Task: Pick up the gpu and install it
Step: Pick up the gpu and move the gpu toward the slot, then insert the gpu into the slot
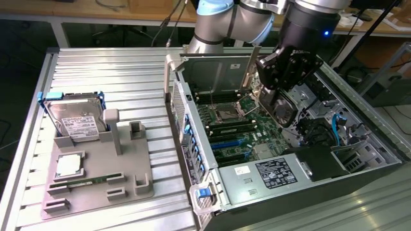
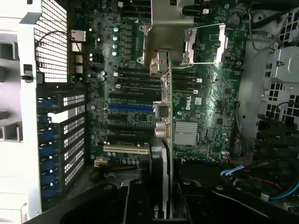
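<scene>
Gripper (image 2: 163,198) jaws clamped on gpu (image 2: 166,121). The 1 card sits edge-on betw. them, so its connector edge faces the mobo (image 2: 205,107) slots beyond the jaws. It's inside the open PC case (image 1: 182,110), prob. not seated yet; slot contact unclear.

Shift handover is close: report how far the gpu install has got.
Done: the gripper has the gpu picked up and clamped between its fingers. In hand: the card hangs edge-down above the motherboard inside the open case. Left: seating it, as its lower edge is not yet in any expansion slot.
</scene>
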### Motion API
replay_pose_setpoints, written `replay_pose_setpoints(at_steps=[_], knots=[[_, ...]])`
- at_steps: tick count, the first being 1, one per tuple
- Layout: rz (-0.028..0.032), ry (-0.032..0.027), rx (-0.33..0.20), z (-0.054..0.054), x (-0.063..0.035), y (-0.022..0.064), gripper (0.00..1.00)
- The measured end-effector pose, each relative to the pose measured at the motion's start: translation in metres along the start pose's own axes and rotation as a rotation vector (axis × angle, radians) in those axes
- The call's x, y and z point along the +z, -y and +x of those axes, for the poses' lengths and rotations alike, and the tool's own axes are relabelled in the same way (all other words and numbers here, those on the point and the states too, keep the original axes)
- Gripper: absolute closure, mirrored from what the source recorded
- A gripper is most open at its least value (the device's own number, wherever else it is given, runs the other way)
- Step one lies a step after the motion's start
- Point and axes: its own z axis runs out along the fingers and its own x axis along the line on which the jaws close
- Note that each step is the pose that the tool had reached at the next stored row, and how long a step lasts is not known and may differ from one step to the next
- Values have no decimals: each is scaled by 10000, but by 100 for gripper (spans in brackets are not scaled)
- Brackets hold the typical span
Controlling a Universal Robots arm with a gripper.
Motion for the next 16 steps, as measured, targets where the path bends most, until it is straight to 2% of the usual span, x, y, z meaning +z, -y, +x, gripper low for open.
replay_pose_setpoints(at_steps=[4, 5, 12, 13, 15, 16], knots=[[228, -14, 0, -182, 11, -14, 72], [264, -17, -1, -196, 11, -17, 72], [269, -16, -1, -201, 11, -16, 72], [192, 18, -2, -201, 9, -16, 72], [-50, 66, -124, -202, 11, -16, 72], [-105, 82, -243, -201, 11, -16, 72]])
